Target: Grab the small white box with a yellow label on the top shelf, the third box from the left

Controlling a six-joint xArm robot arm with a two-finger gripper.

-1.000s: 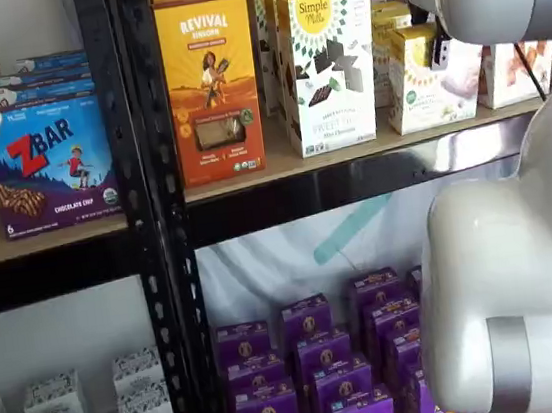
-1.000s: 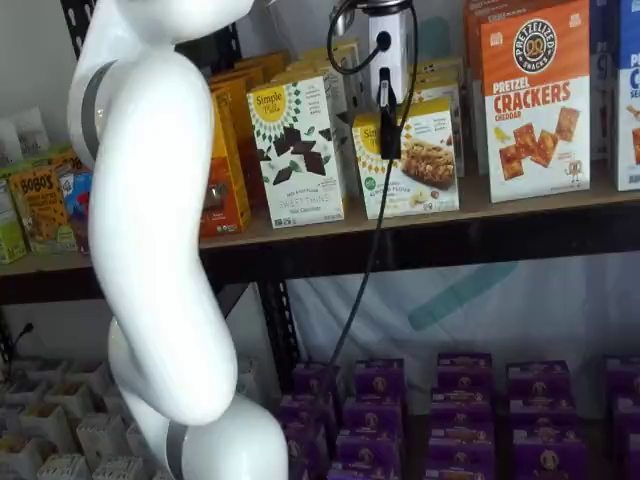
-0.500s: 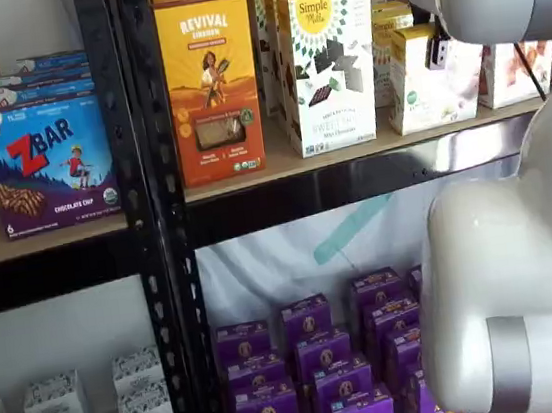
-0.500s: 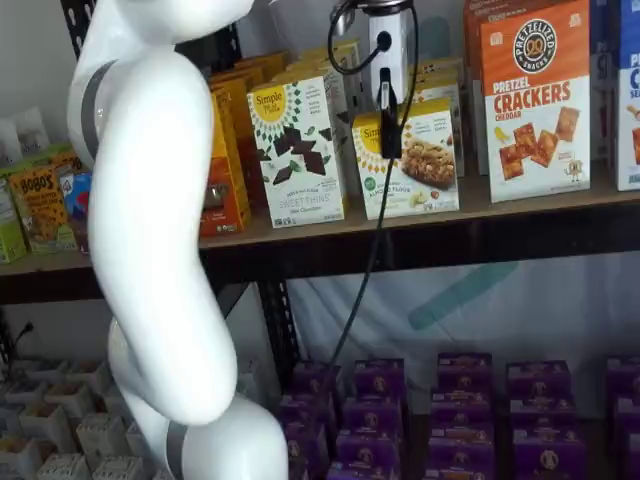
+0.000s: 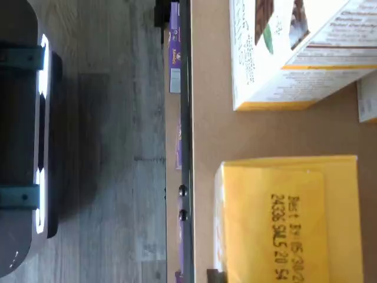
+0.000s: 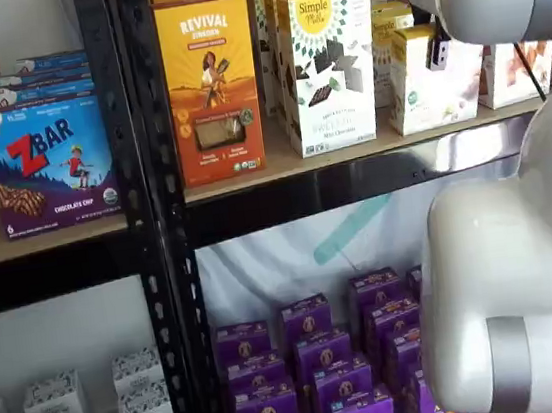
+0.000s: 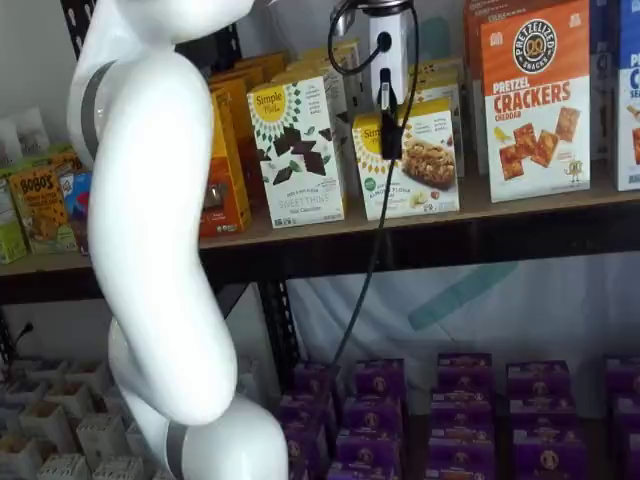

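The end effector hangs before the small white box on the top shelf; its finger gap cannot be told.

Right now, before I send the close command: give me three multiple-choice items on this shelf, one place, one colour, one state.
1. The small white box stands on the top shelf:
A. between the tall white cookie box and the pretzel crackers box
B. alone at the shelf's far end
C. lying flat on another box

2. The boxes on the level below are:
A. red
B. purple
C. green

3. The tool:
A. holds the small white box lifted off the shelf
B. hangs at the small white box, which stands upright on the shelf
C. is out of both shelf views

Key:
1 A, both neighbours flank it in a shelf view.
2 B, they show purple in both shelf views.
3 B, a black finger overlaps the box's front and the box's base sits on the board. Whether the fingers are closed cannot be told.
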